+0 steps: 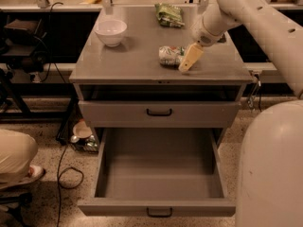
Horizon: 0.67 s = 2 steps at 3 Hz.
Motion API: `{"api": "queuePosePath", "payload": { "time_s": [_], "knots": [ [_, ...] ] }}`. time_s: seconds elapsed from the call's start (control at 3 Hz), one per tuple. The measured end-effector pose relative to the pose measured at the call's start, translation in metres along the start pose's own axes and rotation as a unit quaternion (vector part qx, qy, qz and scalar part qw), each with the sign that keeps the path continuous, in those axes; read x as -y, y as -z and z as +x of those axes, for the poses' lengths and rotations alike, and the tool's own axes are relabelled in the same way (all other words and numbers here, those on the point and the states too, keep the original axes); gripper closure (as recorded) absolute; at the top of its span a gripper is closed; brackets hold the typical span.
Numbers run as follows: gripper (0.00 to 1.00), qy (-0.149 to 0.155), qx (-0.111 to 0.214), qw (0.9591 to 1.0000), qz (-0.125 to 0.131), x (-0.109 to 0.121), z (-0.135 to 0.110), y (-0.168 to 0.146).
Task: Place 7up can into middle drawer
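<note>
Camera view up. Which step are you on?

Operator: The pickup, I'd judge. Left to right: the bowl (111,31) on the tabletop (128,63), then the can (169,55) lying on its side on that tabletop, right of centre, and my pincer (188,60) at the can's right end, touching it or just beside it. I can't tell whether the pincer is wide, narrow or gripping.

Desk: And next?

Operator: I need a sure hold across the can and a clean lift. Then I carry it forward over the shut upper drawer (158,113) and down into the middle drawer (156,207), which stands pulled out below.

Desk: Any writing?

Operator: None I can read. There are green marks on the can and green print on the bag (169,14) behind it, but no brand is legible.
</note>
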<state>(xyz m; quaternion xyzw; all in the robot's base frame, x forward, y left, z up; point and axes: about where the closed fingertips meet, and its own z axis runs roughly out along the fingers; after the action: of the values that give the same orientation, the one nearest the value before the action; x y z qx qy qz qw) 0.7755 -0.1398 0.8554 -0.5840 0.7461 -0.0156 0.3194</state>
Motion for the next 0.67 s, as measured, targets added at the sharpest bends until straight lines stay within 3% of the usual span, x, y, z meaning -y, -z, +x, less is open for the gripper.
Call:
{"api": "queuePosePath", "payload": {
  "time_s": [0.33,0.67],
  "knots": [
    [0.20,-0.004,0.004,1.0000,0.000,0.0010,0.0014,-0.0040],
    [0.43,-0.011,0.010,0.9999,0.002,0.0005,0.0027,-0.0053]
  ]
}}
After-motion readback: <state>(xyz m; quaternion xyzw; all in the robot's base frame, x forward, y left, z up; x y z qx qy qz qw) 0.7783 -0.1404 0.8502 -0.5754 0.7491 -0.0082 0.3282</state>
